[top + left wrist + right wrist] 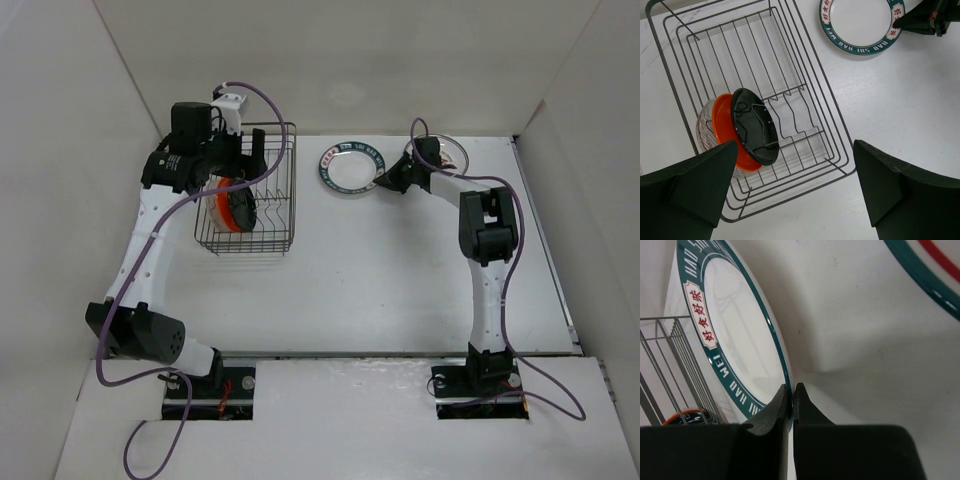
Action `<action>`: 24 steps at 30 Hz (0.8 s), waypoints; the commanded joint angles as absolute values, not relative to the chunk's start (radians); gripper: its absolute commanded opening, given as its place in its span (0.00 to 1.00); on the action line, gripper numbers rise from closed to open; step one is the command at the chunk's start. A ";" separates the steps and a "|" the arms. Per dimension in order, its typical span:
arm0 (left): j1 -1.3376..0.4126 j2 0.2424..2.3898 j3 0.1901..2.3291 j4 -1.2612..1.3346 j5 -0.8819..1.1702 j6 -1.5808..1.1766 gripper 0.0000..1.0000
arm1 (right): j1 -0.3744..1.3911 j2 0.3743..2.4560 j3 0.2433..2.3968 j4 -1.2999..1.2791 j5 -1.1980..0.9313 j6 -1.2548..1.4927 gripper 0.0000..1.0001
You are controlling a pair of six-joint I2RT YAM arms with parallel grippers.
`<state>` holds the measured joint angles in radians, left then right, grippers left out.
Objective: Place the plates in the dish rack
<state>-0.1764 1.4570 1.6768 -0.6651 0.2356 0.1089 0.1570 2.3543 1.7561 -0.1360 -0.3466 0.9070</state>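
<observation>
**step in hand (judged):** picking up the green-rimmed plate (352,166) for the dish rack (272,205).
- plate: white centre, lettered rim, lying flat on the bench (380,290) by the far edge, about midway along, just right of the rack.
- right gripper (793,387): fingers all but together, tips at the plate's right rim. the rim shows pinched between them.
- handling note: a flat plate gives little to grip. the fingers already straddle the rim, and likely need to tilt the plate on edge before it goes between free prongs.
- left gripper (795,150): fingers wide apart, holding nothing, hanging over the rack.

**container:** dish rack, dark wire, near the far left corner.
- contents: three plates on edge at its left end, leaning together. these are the clear plate (702,131), the orange plate (722,127) and the black plate (755,125).
- the other prongs are unfilled.

**outstanding:** red-lined plate (935,270), flat toward the far right corner, just beyond the right gripper.
</observation>
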 commanded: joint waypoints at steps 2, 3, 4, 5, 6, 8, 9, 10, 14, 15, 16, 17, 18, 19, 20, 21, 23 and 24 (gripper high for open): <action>-0.164 1.407 1.657 -0.640 0.253 0.133 1.00 | 0.176 2.372 1.769 -0.215 -0.273 0.933 0.00; -0.164 1.407 1.646 -0.640 0.262 0.133 1.00 | 0.176 2.362 1.760 -0.215 -0.273 0.933 0.00; -0.164 1.407 1.646 -0.640 0.262 0.143 1.00 | 0.176 2.362 1.759 -0.206 -0.273 0.943 0.00; -0.164 1.407 1.646 -0.640 0.262 0.143 1.00 | 0.176 2.332 1.728 -0.180 -0.273 0.963 0.00; -0.155 1.407 1.635 -0.629 0.262 0.143 1.00 | 0.176 2.312 1.704 -0.154 -0.273 0.977 0.00; -0.155 1.407 1.635 -0.629 0.278 0.143 1.00 | 0.176 2.264 1.633 -0.074 -0.273 0.988 0.00; -0.155 1.407 1.626 -0.629 0.290 0.143 1.00 | 0.176 2.199 1.605 -0.045 -0.273 0.999 0.00; -0.155 1.407 1.626 -0.620 0.317 0.143 1.00 | 0.187 2.163 1.579 -0.026 -0.249 0.999 0.00; -0.155 1.430 1.651 -0.611 0.449 0.175 1.00 | 0.198 1.955 1.425 0.101 -0.210 0.979 0.00; -0.155 1.430 1.651 -0.595 0.483 0.189 1.00 | 0.198 1.916 1.375 0.132 -0.196 0.963 0.00; -0.155 1.430 1.651 -0.578 0.520 0.214 1.00 | 0.198 1.846 1.355 0.132 -0.187 0.936 0.00; -0.155 1.419 1.599 -0.510 0.541 0.231 1.00 | 0.224 1.817 1.339 0.132 -0.161 0.916 0.00; -0.167 1.419 1.582 -0.476 0.552 0.232 1.00 | 0.233 1.790 1.329 0.132 -0.161 0.895 0.00; -0.167 1.419 1.582 -0.457 0.564 0.232 1.00 | 0.233 1.748 1.307 0.132 -0.161 0.856 0.00; -0.181 1.449 1.601 -0.457 0.612 0.232 1.00 | 0.247 1.729 1.296 0.132 -0.161 0.839 0.00; -0.192 1.468 1.620 -0.468 0.633 0.223 1.00 | 0.256 1.709 1.286 0.132 -0.170 0.821 0.00; -0.192 1.503 1.649 -0.468 0.719 0.213 1.00 | 0.272 1.646 1.230 0.210 -0.202 0.741 0.00; -0.192 1.525 1.649 -0.439 0.736 0.213 1.00 | 0.287 1.626 1.209 0.237 -0.228 0.723 0.00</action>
